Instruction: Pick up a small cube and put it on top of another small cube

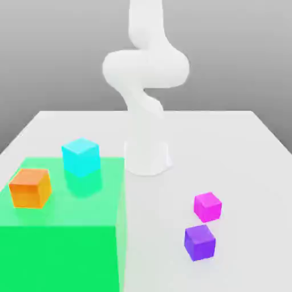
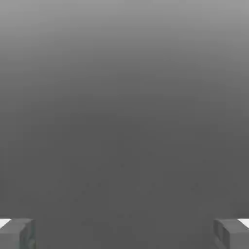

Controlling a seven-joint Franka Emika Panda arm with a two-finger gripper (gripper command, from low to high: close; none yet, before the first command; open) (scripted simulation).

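Two small cubes lie on the white table toward the exterior view's right: a magenta cube (image 1: pixel 207 206) and, just nearer the camera, a purple cube (image 1: pixel 199 242). They stand close together but apart. The white arm (image 1: pixel 145 74) rises from its base behind them and goes up out of the frame. In the hand view my gripper (image 2: pixel 124 234) is open, its two grey fingertips (image 2: pixel 17 233) far apart with nothing between them, facing a plain grey background.
A large green block (image 1: pixel 63 228) fills the exterior view's left front. On it rest a cyan cube (image 1: pixel 80 157) and an orange cube (image 1: pixel 31 187), both bigger than the small ones. The arm's base (image 1: pixel 147 157) stands mid-table.
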